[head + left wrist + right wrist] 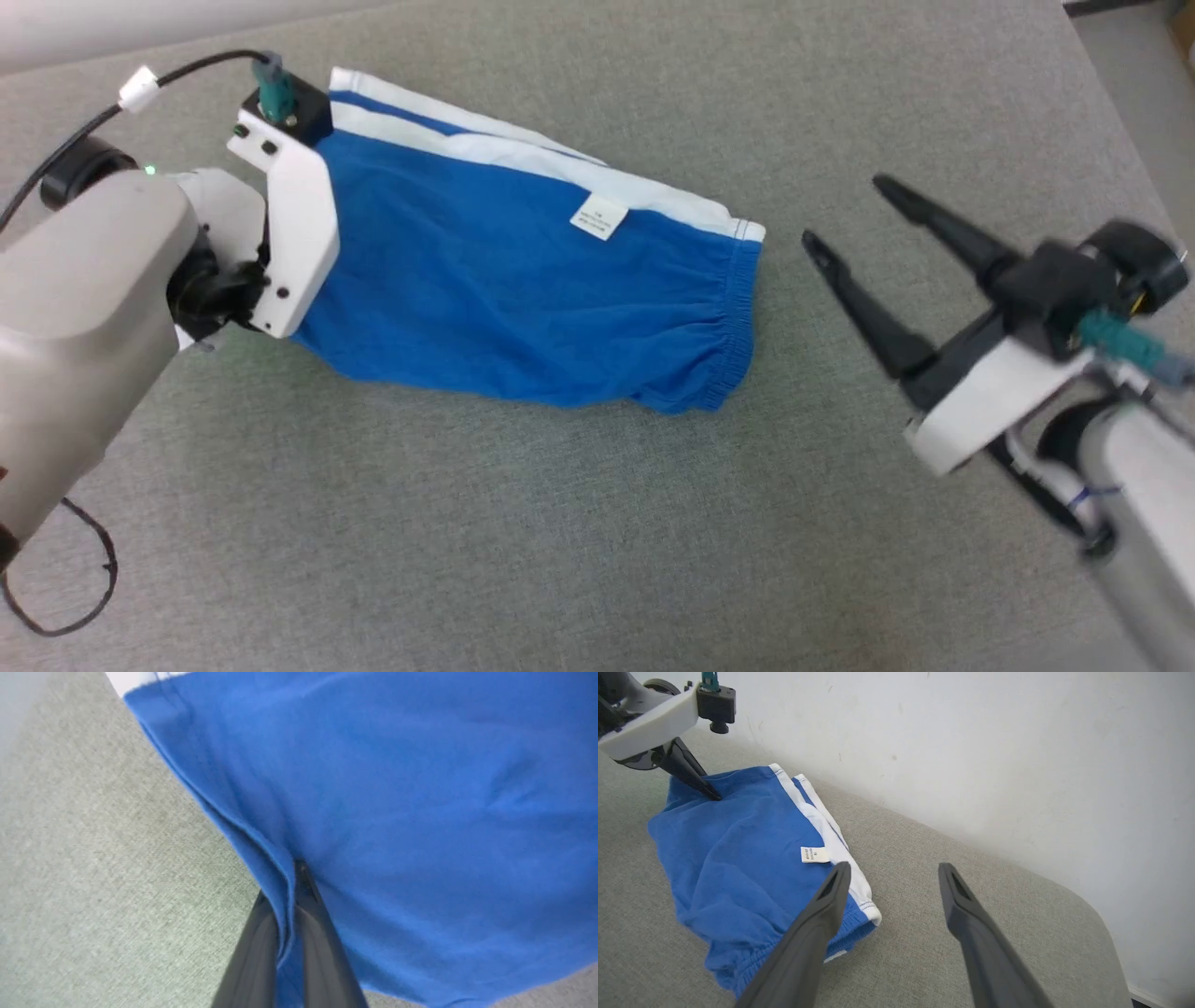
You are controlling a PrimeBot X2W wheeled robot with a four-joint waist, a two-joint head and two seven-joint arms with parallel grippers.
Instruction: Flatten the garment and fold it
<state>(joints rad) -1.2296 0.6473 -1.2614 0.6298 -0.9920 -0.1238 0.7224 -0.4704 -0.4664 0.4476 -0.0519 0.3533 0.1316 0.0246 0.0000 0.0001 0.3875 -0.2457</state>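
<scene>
The garment (504, 289), bright blue shorts with white stripes and a small white label (598, 217), lies roughly flat on the grey surface, elastic waistband to the right. In the left wrist view my left gripper (288, 882) is shut on a fold of the blue garment (420, 812) at its left edge. The right wrist view shows that left gripper (711, 794) pinching the garment (738, 858) at its far edge. My right gripper (843, 212) hovers just right of the waistband, open and holding nothing. Seen from its own wrist, the right gripper (894, 868) is spread over the waistband corner.
A grey fabric-covered table (560, 541) carries everything. A white wall (1017, 742) runs along its far side. The table's right edge (1111, 112) lies beyond my right arm. A black cable (89, 597) loops at the lower left by my left arm.
</scene>
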